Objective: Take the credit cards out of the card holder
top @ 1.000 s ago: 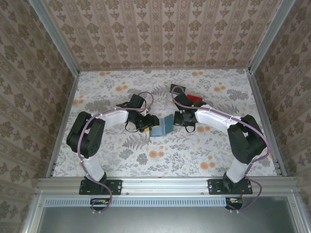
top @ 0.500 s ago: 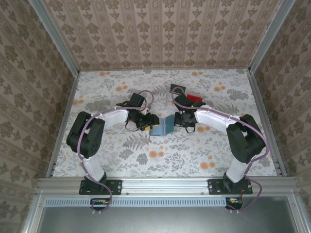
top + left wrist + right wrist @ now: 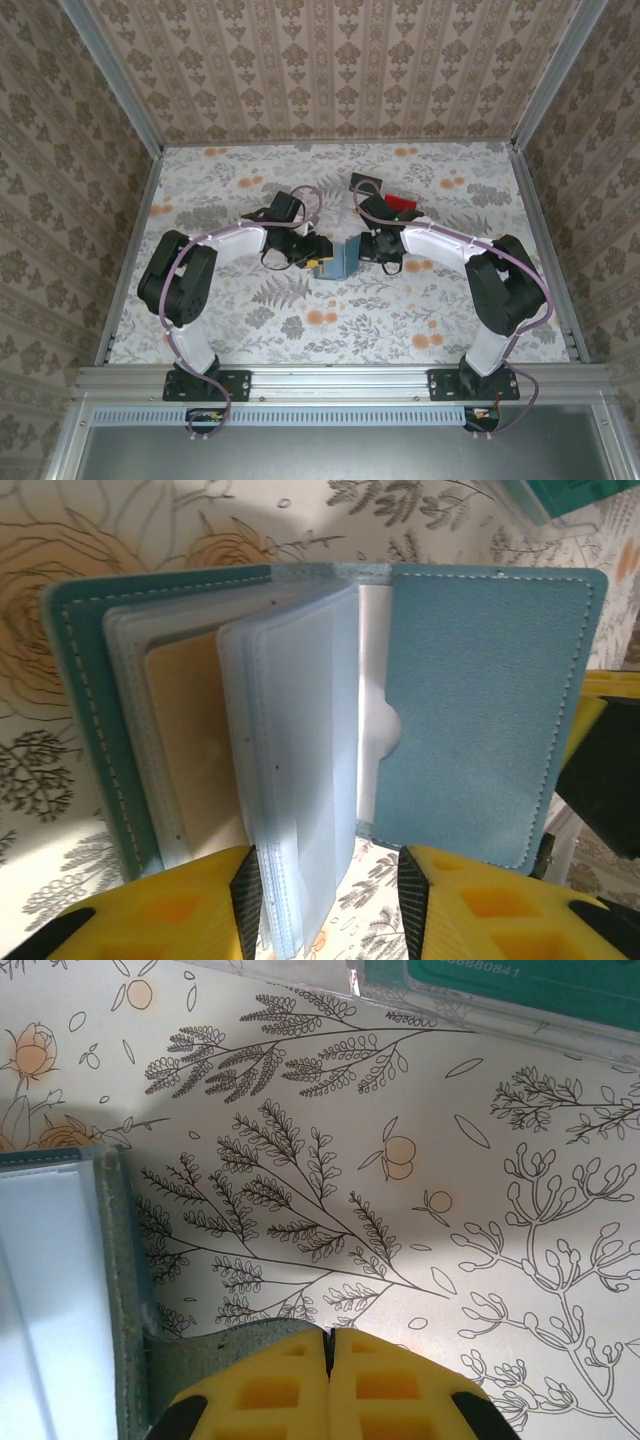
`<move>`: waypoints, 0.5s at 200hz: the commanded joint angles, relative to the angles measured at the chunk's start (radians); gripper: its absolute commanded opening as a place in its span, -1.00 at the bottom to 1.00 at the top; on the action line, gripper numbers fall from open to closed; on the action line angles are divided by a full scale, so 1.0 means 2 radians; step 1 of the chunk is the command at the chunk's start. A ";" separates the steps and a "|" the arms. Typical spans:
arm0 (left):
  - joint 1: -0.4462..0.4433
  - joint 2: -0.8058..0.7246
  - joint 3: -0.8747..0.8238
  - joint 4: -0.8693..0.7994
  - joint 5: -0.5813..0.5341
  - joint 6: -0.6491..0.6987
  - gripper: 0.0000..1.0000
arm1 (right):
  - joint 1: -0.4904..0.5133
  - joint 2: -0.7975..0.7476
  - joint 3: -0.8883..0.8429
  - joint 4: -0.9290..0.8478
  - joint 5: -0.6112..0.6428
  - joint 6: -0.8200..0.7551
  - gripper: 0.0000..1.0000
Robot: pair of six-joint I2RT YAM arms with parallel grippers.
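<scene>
Card holder: the slim teal card holder (image 3: 480, 700) stood open like a book at mid-table, between the two arms
Orange-tan card: the orange-tan card (image 3: 190, 750) sat inside a sleeve on the left half, seen through the plastic
Pale card: the pale card (image 3: 372, 660) filled the right cover's pocket, bare along the pocket's inner edge and at the thumb notch
Handling: the cards looked light, stiff and slick, the clear sleeves (image 3: 300, 760) floppy; the bare edge at the notch seemed the best hold, with the holder braced against the pull
Left gripper: the left gripper (image 3: 325, 900) had its jaws spread astride the sleeves' lower edge, not yet pinching
Right gripper: the right gripper (image 3: 330, 1345) was pressed together on the cover's edge
Table: the floral table (image 3: 400, 1110) lay behind
Teal block: the teal block (image 3: 470, 975) lay well apart from the holder
</scene>
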 commanded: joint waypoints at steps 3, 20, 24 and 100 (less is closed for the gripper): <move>-0.005 -0.015 -0.001 0.040 0.035 -0.003 -0.16 | 0.000 0.010 -0.009 0.017 -0.022 0.002 -0.99; -0.006 -0.017 -0.004 0.061 0.044 -0.014 -0.17 | 0.000 0.008 -0.011 0.024 -0.031 0.000 -0.99; -0.006 -0.016 -0.003 0.062 0.044 -0.014 -0.17 | 0.000 0.009 -0.012 0.025 -0.031 0.000 -0.98; -0.013 0.008 0.014 0.029 0.025 0.004 -0.29 | 0.000 0.012 -0.014 0.028 -0.034 0.000 -0.99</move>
